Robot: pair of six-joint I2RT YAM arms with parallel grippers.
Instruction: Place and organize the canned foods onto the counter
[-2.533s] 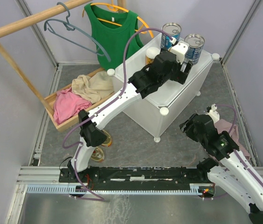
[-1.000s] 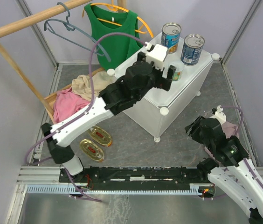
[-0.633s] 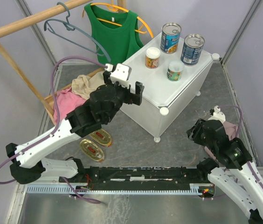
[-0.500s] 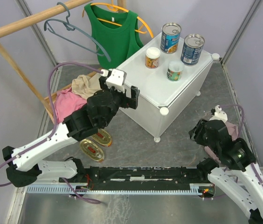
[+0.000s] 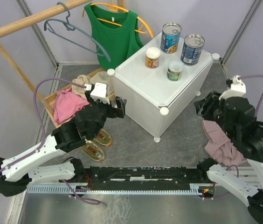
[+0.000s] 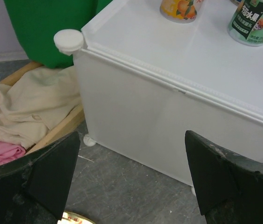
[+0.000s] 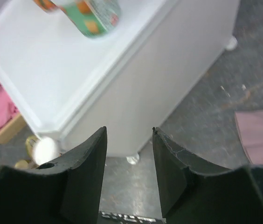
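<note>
1. My left gripper (image 5: 116, 103) is spread wide and holds nothing. It hangs left of centre in the overhead view, just beside the counter (image 5: 143, 86).
2. My right gripper (image 7: 128, 177) is partly spread, with only the counter's lower corner and floor showing between its fingers. It sits at the right of the overhead view, close to the counter's side.
3. Four cans stand on the counter at the upper middle: the two tall blue cans (image 5: 170, 37) and the two small white-lidded cans (image 5: 152, 57).
4. The two oval gold tins (image 5: 102, 137) lie on the floor at lower left, partly hidden under my left arm.
5. The tins are flat and low, so my fingers could scrape the floor or push one away instead of gripping it.
6. Lifting from there, I could clip the corner knob (image 6: 69, 40).
7. A careless set-down could topple the standing cans.
</note>
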